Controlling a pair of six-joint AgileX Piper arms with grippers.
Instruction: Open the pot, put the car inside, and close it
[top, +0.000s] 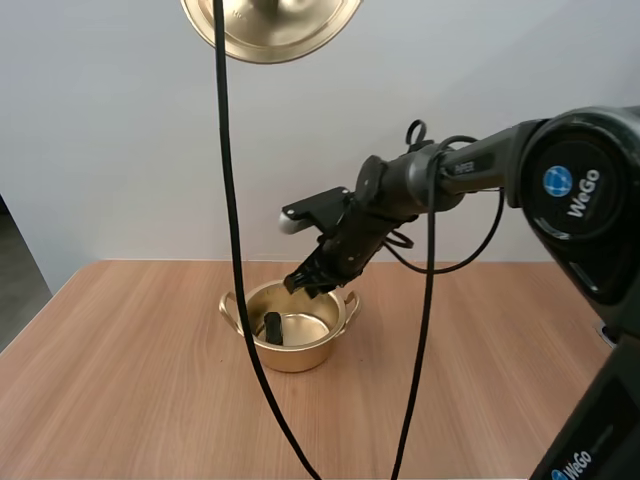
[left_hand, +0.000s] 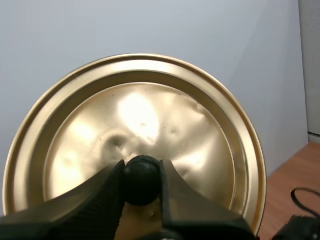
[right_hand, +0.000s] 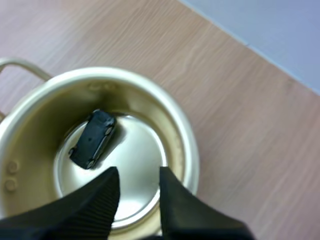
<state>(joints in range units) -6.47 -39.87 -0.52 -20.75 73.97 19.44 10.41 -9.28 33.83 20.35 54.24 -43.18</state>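
— Whereabouts of the car (right_hand: 93, 138)?

— Already inside the pot (top: 300, 358), down on its floor, close to the left wall. Long axis running front to back, alongside that wall; perhaps leaning on it, hard to tell.

— And the right gripper (right_hand: 139, 175)?

— Hovering just over the pot's far right rim, fingers spread, holding nothing.

— And the left gripper (left_hand: 141, 170)?

— Clamped on the black knob (left_hand: 142, 182) of the lid (left_hand: 200, 125). Held well above the table (top: 120, 380), high over the pot and a touch to its left.

— Left to do?

— Only the closing, by the look of it. Lid already with the left arm, so no handover needed: just a descent, down and slightly right, onto the rim. Worth drawing the right gripper away to the right first; otherwise likely to catch the lid's edge on those fingers.
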